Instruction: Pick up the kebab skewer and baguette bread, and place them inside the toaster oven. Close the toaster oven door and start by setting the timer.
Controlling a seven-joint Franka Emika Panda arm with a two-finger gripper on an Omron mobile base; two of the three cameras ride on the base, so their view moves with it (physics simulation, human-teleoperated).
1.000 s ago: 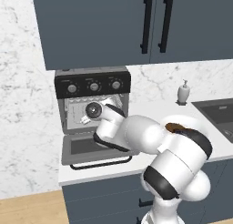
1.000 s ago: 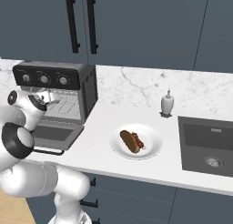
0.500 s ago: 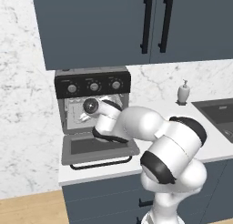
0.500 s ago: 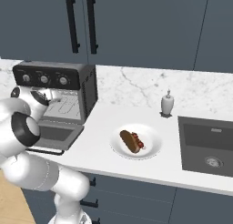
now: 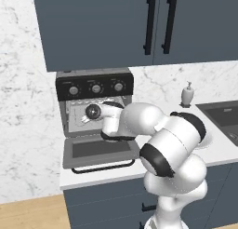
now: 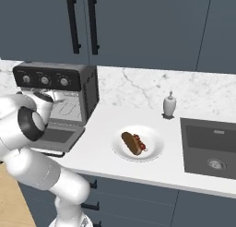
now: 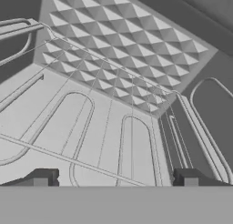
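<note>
The toaster oven (image 5: 95,86) stands on the counter's left with its door (image 5: 100,150) dropped open and flat. My wrist (image 5: 93,111) is at the oven mouth, reaching inward. In the hand view my gripper (image 7: 116,180) is open over the wire rack (image 7: 104,141), with nothing between its fingertips (image 7: 45,177). The embossed back wall (image 7: 118,54) lies ahead. On a white plate (image 6: 154,152) right of the toaster oven (image 6: 60,94) lie the brown baguette bread (image 6: 129,143) and, beside it, the kebab skewer (image 6: 140,143) with red chunks.
A soap dispenser (image 6: 169,104) stands at the back of the counter, and a dark sink (image 6: 209,147) lies at the right. Dark upper cabinets (image 5: 139,23) hang above the oven. Three silver knobs (image 5: 96,89) sit on the oven's black top panel.
My hand has stayed at the oven mouth while the elbow and upper arm have swung up and away from the cameras. The gripper has stayed open; the plate's food has not moved.
</note>
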